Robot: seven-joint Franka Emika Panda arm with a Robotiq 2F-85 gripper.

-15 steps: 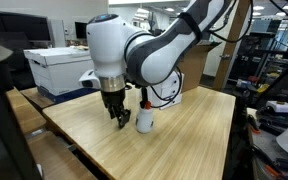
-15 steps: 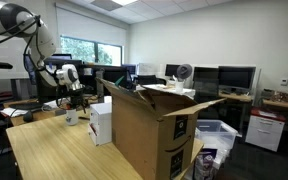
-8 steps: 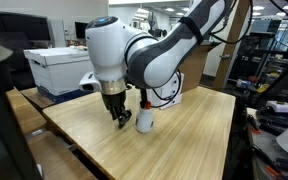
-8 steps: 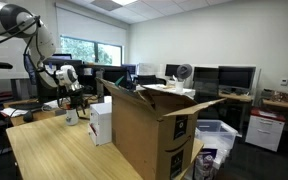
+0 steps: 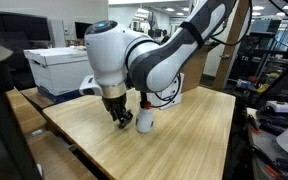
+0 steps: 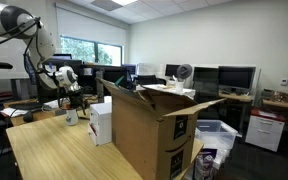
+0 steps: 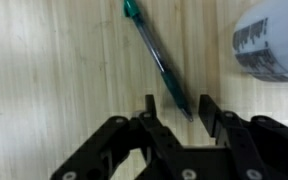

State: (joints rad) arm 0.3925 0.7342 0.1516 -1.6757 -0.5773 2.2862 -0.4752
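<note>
Change: the arm has barely shifted in the last second; the jaws stay low at the pen.
Jaws: part open, straddling the pen's near end, not clamped on it.
Pen (image 7: 154, 45): teal, lying slanted on the bench (image 7: 44, 80).
Cup (image 7: 269, 40): white, near the pen, apart from it.

The arm (image 5: 159, 55) arches forward and down, wrist tilted, hand (image 7: 179, 102) pointing down at a slant (fingers apart).
</note>
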